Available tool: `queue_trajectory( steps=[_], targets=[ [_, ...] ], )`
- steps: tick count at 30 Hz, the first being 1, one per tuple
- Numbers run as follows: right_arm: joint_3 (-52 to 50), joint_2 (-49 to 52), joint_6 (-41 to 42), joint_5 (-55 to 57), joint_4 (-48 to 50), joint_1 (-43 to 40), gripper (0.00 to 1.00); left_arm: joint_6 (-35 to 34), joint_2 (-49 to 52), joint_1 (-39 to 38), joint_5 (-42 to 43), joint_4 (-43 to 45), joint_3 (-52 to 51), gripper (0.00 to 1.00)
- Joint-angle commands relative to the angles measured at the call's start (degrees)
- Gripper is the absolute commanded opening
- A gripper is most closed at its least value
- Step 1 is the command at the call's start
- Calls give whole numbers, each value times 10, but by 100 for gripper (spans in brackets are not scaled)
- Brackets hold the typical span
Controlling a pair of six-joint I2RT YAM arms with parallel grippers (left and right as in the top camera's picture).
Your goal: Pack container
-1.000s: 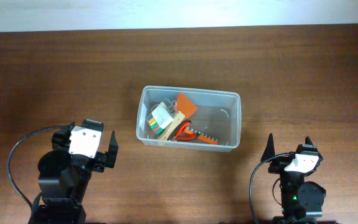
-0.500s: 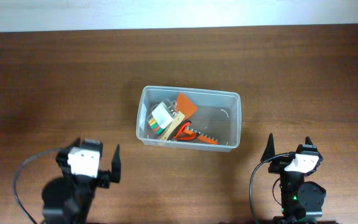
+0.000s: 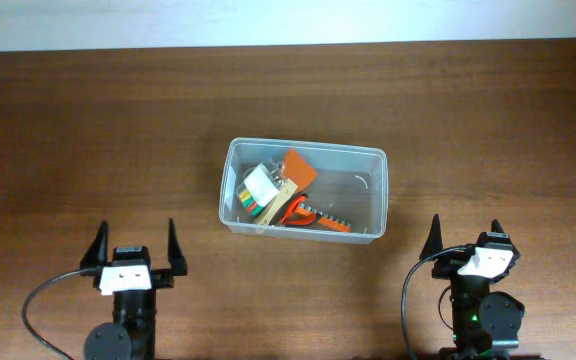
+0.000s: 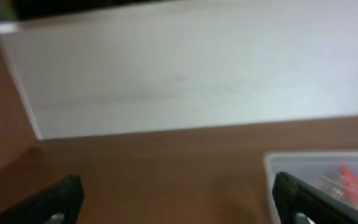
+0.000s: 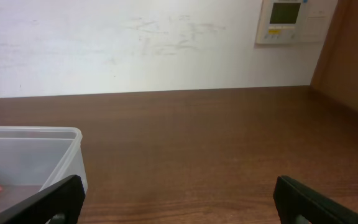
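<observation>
container (image 3: 360,190) centred on the table (image 3: 88,120), tools (image 3: 280,203) in its left half, left gripper (image 3: 136,238) front-left, right gripper (image 3: 465,228) front-right

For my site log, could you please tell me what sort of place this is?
Probably an office or lab room: a brown wooden table, a plain white wall, and a wall-mounted control panel with a small display.

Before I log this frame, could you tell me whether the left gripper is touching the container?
Apart. The overhead view shows a wide strip of table between the left gripper and the container.
</observation>
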Motion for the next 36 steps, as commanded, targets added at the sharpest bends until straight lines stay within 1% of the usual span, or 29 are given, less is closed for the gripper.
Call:
queue_trajectory(
  steps=[1,5,9,14,17,20,22,36],
  targets=[
    [-5,-6,3,13,-2,5,99,-30,-9,-2,-66,16,-32,99],
    [-5,-6,3,13,-2,5,98,-59,-9,-1,-73,16,-58,99],
    [-5,-6,3,13,-2,5,99,-106,-9,-1,-71,15,-91,99],
    [-5,-6,3,13,-2,5,99,-101,-9,-1,-71,15,-91,99],
    [-5,-6,3,13,-2,5,99,-97,-9,-1,-50,15,-91,99],
    [-5,-6,3,13,-2,5,99,-52,-9,-1,-11,13,-91,99],
    [-5,-6,3,13,-2,5,99,-34,-9,-1,-6,11,-91,99],
    [-5,-6,3,13,-2,5,99,-32,-9,-1,-6,11,-90,99]
  ],
)
